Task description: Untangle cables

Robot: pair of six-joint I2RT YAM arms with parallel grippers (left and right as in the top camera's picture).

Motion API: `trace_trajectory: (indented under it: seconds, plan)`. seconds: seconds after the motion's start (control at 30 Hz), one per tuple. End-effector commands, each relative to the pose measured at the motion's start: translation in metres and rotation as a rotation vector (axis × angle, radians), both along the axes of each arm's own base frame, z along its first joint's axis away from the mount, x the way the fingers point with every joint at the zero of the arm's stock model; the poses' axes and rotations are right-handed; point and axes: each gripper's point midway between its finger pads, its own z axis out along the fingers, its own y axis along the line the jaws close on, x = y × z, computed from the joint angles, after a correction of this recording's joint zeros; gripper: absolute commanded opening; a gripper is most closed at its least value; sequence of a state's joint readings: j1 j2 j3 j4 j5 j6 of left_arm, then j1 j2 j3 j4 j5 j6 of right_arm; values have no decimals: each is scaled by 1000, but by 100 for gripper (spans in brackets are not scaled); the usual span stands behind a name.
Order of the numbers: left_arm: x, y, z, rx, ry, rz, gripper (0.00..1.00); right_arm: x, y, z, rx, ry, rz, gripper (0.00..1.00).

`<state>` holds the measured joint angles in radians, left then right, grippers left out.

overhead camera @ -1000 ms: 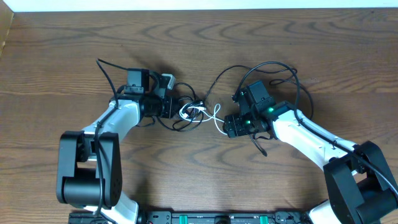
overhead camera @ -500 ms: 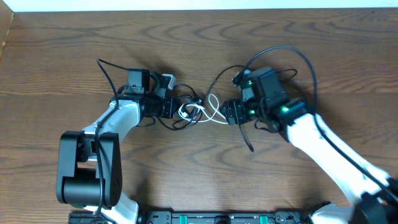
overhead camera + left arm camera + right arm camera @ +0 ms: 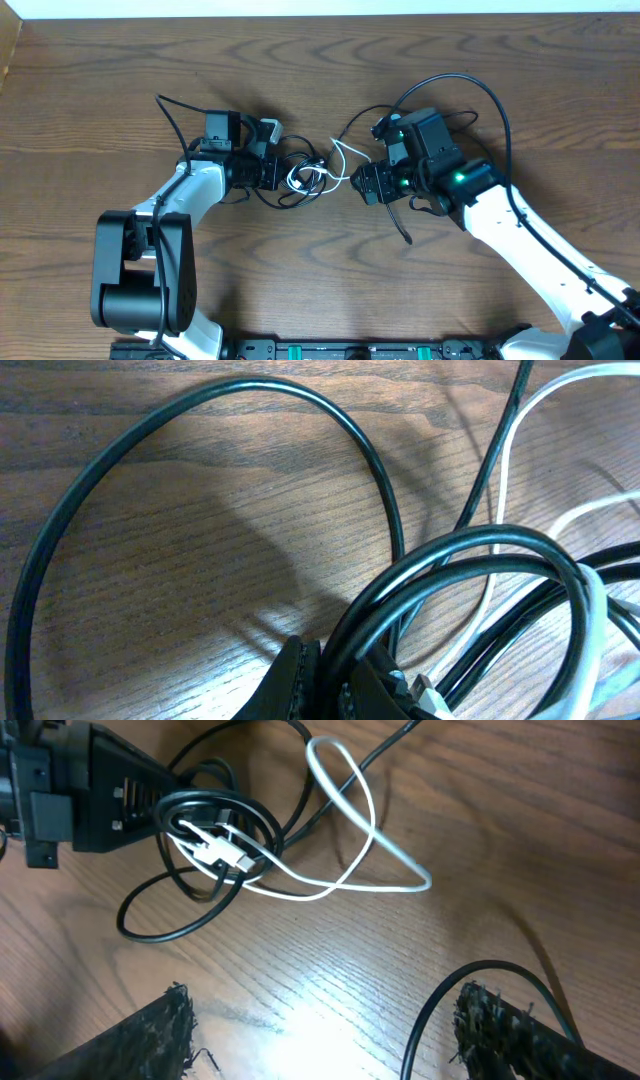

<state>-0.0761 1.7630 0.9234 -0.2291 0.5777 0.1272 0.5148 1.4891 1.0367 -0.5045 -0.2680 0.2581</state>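
The cables lie as a knot in the middle of the table: several black loops (image 3: 298, 190) and a white cord (image 3: 340, 158) with white plugs (image 3: 225, 850). My left gripper (image 3: 282, 173) is shut on black loops (image 3: 470, 555) at the knot's left side, its jaws pressed together on them at the lower edge of the left wrist view (image 3: 335, 685). The right gripper (image 3: 362, 187) stands open just right of the knot, above bare wood (image 3: 330, 1030). The white cord's loop (image 3: 370, 830) lies ahead of it, untouched. A black cord (image 3: 435, 1010) curves beside its right finger (image 3: 520, 1035).
A black cord end (image 3: 403, 232) trails toward the front from under the right gripper. Thick arm cables (image 3: 490, 95) (image 3: 168, 112) arch over the right arm and behind the left arm. The table's far edge (image 3: 320, 14) runs along the top.
The right arm rose beside the knot. The white cord's loop shifted from the front toward the back. The left gripper closed fully on the black loops.
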Motion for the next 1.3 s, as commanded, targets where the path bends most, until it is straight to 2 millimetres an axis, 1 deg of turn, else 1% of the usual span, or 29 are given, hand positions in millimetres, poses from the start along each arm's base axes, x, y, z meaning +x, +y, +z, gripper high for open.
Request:
trace_trajectory:
  seconds: [0.0,0.13,0.2,0.3,0.4,0.43,0.5,0.57,0.6,0.7,0.73,0.77,0.83,0.87,0.9,0.97,1.03,1.13,1.27]
  plan:
    - [-5,-3,-2,-18,21,2,8,-1,0,-10,-23,13,11,81]
    - [-5,-3,-2,-18,21,2,8,-2,2,-20,-43,20,38,81]
    - [-5,-3,-2,-18,21,2,8,-3,4,-26,-50,37,41,79]
    - [-5,-3,-2,-18,21,2,8,-2,10,-36,-20,99,-33,74]
    - [-5,-3,-2,-18,21,2,8,-2,21,-43,44,177,-116,74]
    - [-5,-3,-2,-18,21,2,8,-1,28,-45,76,197,-129,80]
    - [-5,-3,-2,-18,21,2,8,1,37,-45,109,207,-141,79]
    - [-5,-3,-2,-19,23,5,7,6,47,-46,142,204,-160,70]
    - [-5,-3,-2,-19,23,5,8,8,51,-46,158,201,-171,61]
    - [-5,-3,-2,-20,22,5,8,17,58,-44,222,231,-253,52]
    - [-5,-3,-2,-20,22,5,8,19,59,-44,241,242,-278,47]
    - [-5,-3,-2,-20,22,5,8,23,62,-41,282,264,-328,40]
    - [-5,-3,-2,-20,22,5,8,26,64,-39,327,307,-401,33]
    - [-5,-3,-2,-20,22,5,8,27,64,-39,342,325,-433,33]
    - [-5,-3,-2,-20,22,5,8,29,65,-39,361,344,-470,35]
    - [-5,-3,-2,-20,22,5,8,31,63,-41,373,367,-556,35]
    - [-5,-3,-2,-20,22,5,8,35,60,-42,375,363,-613,35]
    - [-5,-3,-2,-20,22,5,8,37,58,-45,365,342,-664,34]
    - [-5,-3,-2,-20,22,5,8,33,62,-50,348,339,-666,29]
